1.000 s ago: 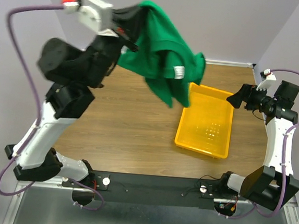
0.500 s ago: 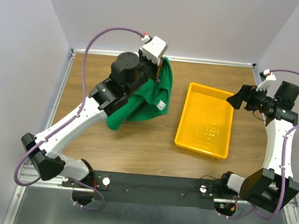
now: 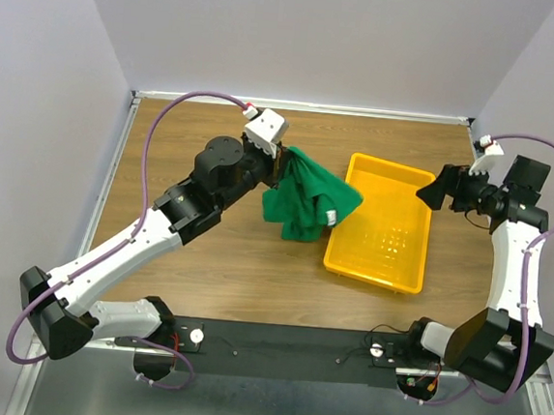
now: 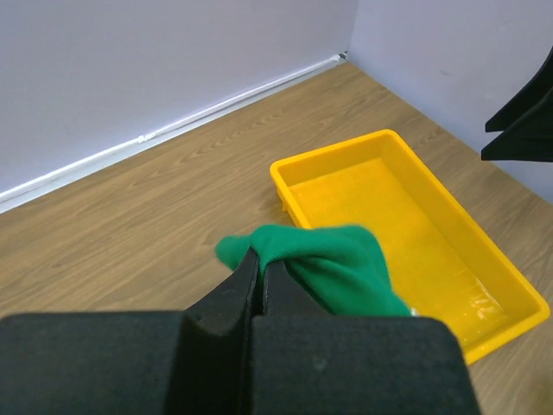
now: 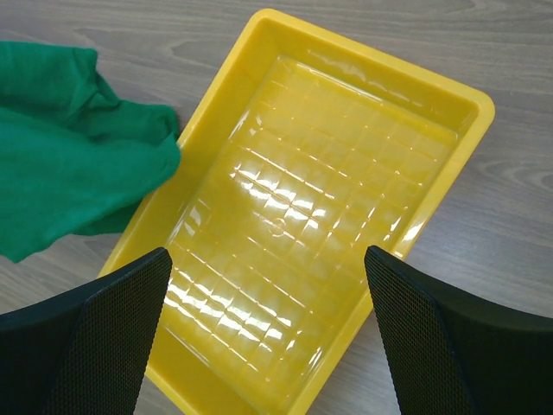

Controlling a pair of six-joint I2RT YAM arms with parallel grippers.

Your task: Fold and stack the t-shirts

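A crumpled green t-shirt [image 3: 309, 199] hangs from my left gripper [image 3: 283, 157], which is shut on its cloth near the middle of the table. In the left wrist view the shirt [image 4: 333, 264] bulges out from between the closed fingers [image 4: 233, 285]. Its lower edge drapes against the left rim of the yellow bin [image 3: 384, 222] and shows at the left of the right wrist view [image 5: 69, 143]. My right gripper [image 3: 434, 187] is open and empty, held above the bin's far right side, with its fingers [image 5: 95, 337] spread wide over the bin [image 5: 302, 225].
The yellow bin holds nothing and sits right of centre on the wooden table [image 3: 214, 260]. White walls [image 3: 302, 35] close the back and sides. The arm bases and a black rail [image 3: 275, 341] line the near edge.
My left arm has swung the green shirt down from high in the air, then right toward the bin. The right gripper has barely moved.
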